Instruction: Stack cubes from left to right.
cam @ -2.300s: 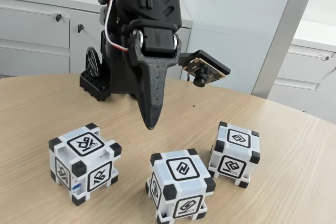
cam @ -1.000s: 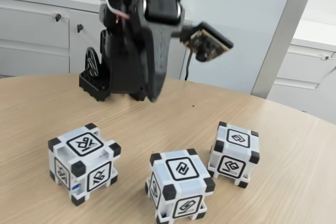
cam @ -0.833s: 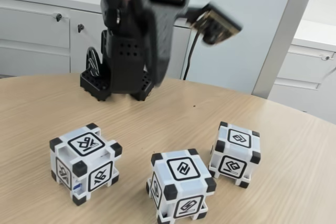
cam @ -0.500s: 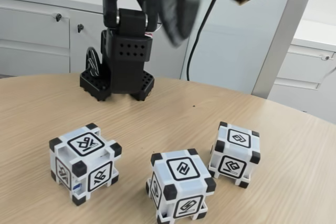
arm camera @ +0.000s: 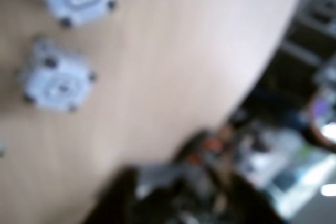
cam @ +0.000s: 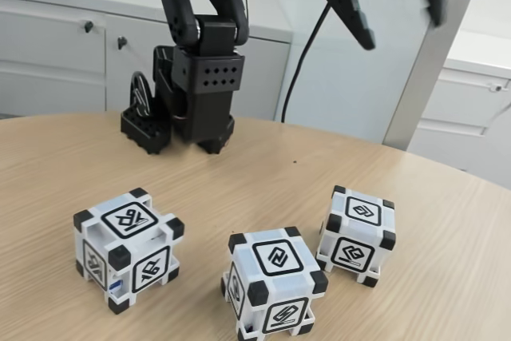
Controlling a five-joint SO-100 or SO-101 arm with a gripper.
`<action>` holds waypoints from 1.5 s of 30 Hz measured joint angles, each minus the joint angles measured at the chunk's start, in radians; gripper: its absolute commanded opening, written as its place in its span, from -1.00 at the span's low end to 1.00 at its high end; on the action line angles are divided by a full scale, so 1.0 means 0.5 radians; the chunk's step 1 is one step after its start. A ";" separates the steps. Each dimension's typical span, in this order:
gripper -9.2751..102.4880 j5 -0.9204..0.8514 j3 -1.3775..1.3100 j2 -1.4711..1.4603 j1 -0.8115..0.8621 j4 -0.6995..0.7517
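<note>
On the wood-grain table [cam: 263, 181], three boxy white cubes [cam: 128, 248] sit apart.

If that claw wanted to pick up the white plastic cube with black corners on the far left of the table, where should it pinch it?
Probably from straight above. The leftmost white plastic cube with black corners sits flat on the wooden table, top face up, well apart from the other cubes. The open gripper, now raised high, could straddle it and close on two opposite flat side faces, pressing mid-face between the black corner blocks.
</note>
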 measured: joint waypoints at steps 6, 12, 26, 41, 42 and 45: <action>-0.28 -0.055 0.000 -0.273 -0.055 0.012; -0.27 -0.288 0.000 -0.801 -0.061 0.037; -0.16 -0.718 0.000 -0.976 -0.071 0.190; -0.13 -0.816 -0.012 -1.335 -0.067 0.196; -0.13 -0.816 -0.012 -1.365 -0.067 0.196; -0.13 -0.813 -0.012 -1.390 -0.064 0.196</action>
